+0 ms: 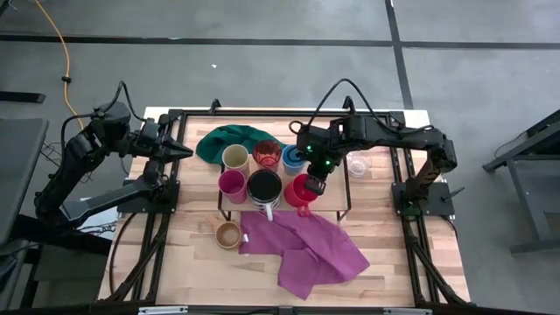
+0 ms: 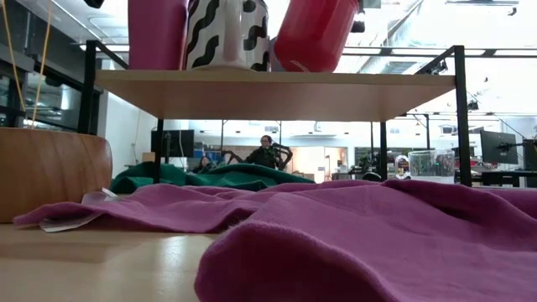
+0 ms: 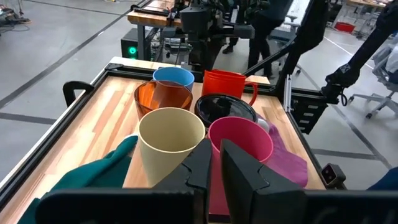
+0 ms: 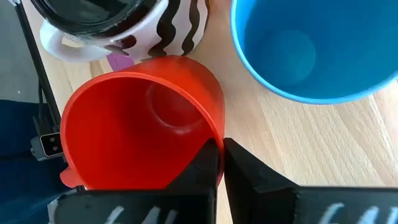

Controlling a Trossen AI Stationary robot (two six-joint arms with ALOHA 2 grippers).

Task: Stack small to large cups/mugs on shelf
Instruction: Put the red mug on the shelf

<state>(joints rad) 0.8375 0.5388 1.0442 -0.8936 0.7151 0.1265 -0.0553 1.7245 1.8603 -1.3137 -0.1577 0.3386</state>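
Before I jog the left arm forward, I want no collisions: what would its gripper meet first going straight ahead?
Probably the cream cup or the magenta cup; the left gripper points between their near rims. Depth is unclear, so it may graze either.

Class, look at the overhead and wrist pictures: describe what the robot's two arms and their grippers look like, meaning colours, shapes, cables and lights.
Both arms are dark, jointed links. The left arm ends in a pointed left gripper; a black cable loops above it. The right arm carries a looping black cable too, and green lights glow near the right gripper. Up close, the fingers are black, angular wedges.
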